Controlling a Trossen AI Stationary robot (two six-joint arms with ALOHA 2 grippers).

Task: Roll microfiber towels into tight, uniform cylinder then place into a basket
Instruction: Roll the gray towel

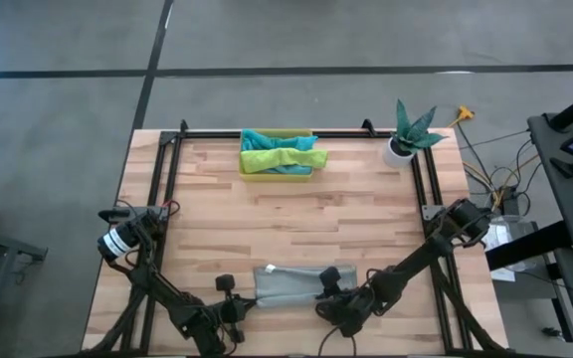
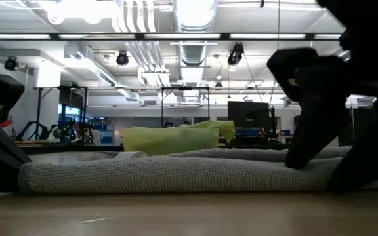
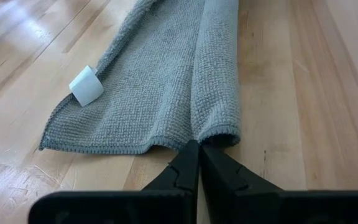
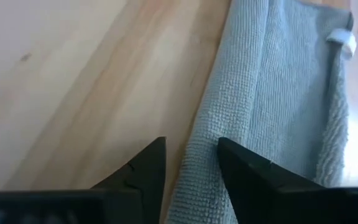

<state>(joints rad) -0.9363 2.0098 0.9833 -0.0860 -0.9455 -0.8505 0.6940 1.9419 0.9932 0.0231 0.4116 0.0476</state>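
Note:
A grey towel [image 1: 291,283] lies along the table's near edge. Its near long side is rolled up [image 3: 216,81]; its far part lies flat, with a white tag [image 3: 86,86] at the left end. My left gripper [image 3: 197,148] is shut, its tips at the towel's left end. My right gripper [image 4: 191,158] is open a little right of the towel's middle, its fingers astride the roll's near edge [image 4: 194,180]. The yellow basket [image 1: 277,174] at the far middle holds a teal towel [image 1: 257,139] and a lime green towel [image 1: 286,157]. My left gripper's shut tips stand low on the table at the towel's left end hem [image 3: 194,140], where the roll meets the flat layer. Whether they touch it, I cannot tell. My right gripper slants down from the right. One finger [image 2: 307,141] comes down onto the roll's top; the other [image 2: 363,164] stands on its near side. Whether either touches the cloth, I cannot tell.
A white pot with a green plant [image 1: 406,139] stands at the far right corner. Black frame rails [image 1: 172,189] run along the table's left, right and far sides. Bare wood [image 1: 286,219] lies between the towel and the basket.

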